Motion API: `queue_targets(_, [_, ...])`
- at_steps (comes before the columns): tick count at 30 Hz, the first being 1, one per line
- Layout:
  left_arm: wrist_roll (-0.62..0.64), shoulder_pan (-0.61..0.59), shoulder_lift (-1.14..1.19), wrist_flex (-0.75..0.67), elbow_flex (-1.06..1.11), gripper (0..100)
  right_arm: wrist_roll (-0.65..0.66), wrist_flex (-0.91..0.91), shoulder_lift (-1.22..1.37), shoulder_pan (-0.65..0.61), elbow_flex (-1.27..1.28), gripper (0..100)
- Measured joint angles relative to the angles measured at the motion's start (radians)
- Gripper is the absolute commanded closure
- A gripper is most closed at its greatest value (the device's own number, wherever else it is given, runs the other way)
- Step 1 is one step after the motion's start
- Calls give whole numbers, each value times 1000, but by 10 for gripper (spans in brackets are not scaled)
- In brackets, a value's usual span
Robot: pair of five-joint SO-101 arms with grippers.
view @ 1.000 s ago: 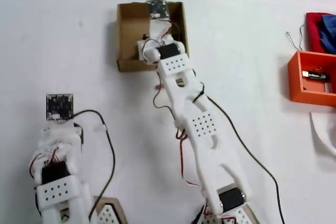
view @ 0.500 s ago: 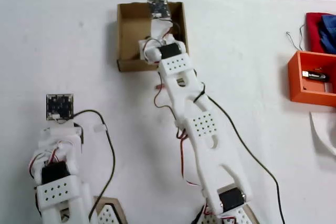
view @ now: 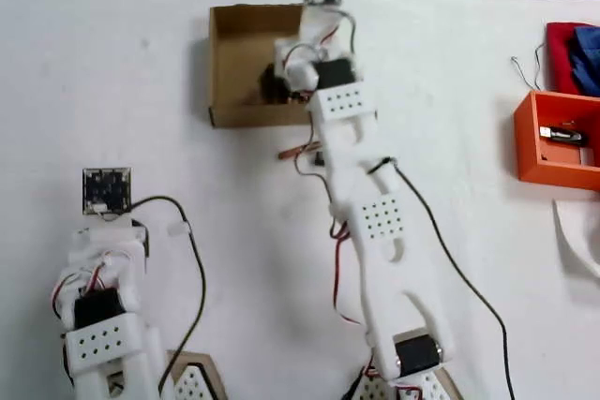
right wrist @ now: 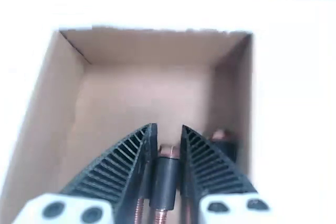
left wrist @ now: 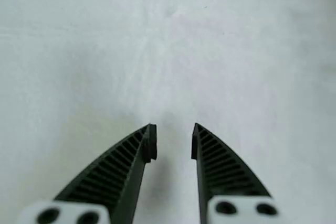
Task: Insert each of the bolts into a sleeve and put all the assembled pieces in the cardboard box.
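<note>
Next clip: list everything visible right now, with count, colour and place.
cardboard box: one, brown, far side of table
assembled piece: one, black sleeve on copper bolt, lying in the box
second piece: one, dark with copper end, inside the box by a side wall
copper-coloured rod: one, on the table beside the box; bolt or wire, cannot tell
orange tray: one, high view's right edge
small black object: one, in the tray
cloth: red and blue, behind the tray
table: white
left pincer: black, open over bare table
right pincer: black, open over the box
</note>
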Motion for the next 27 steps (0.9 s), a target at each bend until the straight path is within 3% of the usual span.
queue_targets(16, [0, 0, 0, 0, 0, 867, 0, 606, -281, 2, -87, 939])
queue_targets(24, [0, 37, 0, 0, 3, 868, 276, 620, -301, 21, -80, 943])
queue_targets(27, [0, 38, 0, 0, 3, 867, 324, 620, -396, 54, 35, 943])
